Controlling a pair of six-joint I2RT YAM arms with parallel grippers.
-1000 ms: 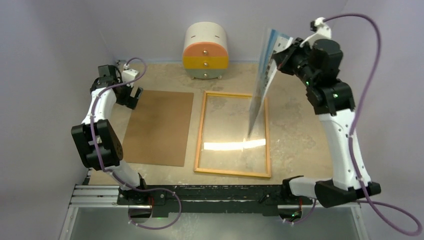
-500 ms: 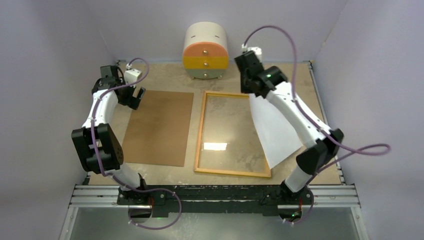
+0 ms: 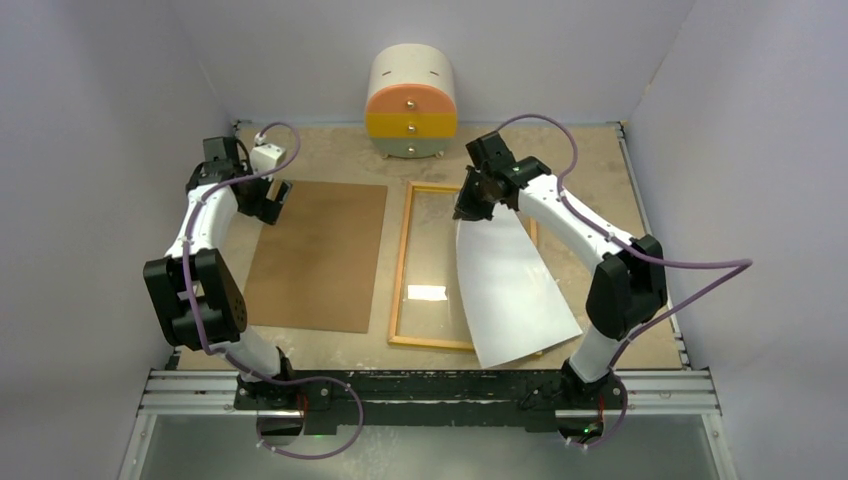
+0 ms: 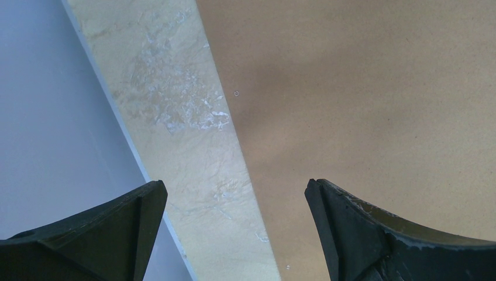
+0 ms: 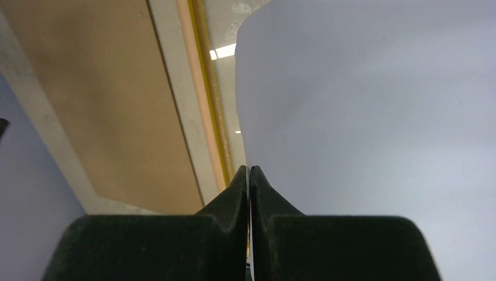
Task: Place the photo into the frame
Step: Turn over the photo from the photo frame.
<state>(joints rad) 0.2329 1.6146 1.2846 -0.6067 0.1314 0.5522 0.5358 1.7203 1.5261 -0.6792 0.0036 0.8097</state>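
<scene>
- The photo [image 3: 510,290] showed only its white back; the print was hidden.
- It covered the right rail and near right corner of the frame [image 3: 402,262], which lay flat on the table [image 3: 590,170].
- The right gripper [image 3: 468,212] pinched the photo's far edge over the frame's far end; the sheet bowed down toward the table's near edge.
- The left gripper [image 3: 273,196] gaped wide over the far left corner of the board [image 3: 320,255], by the table's left edge.
- Open table lay right of the frame.
</scene>
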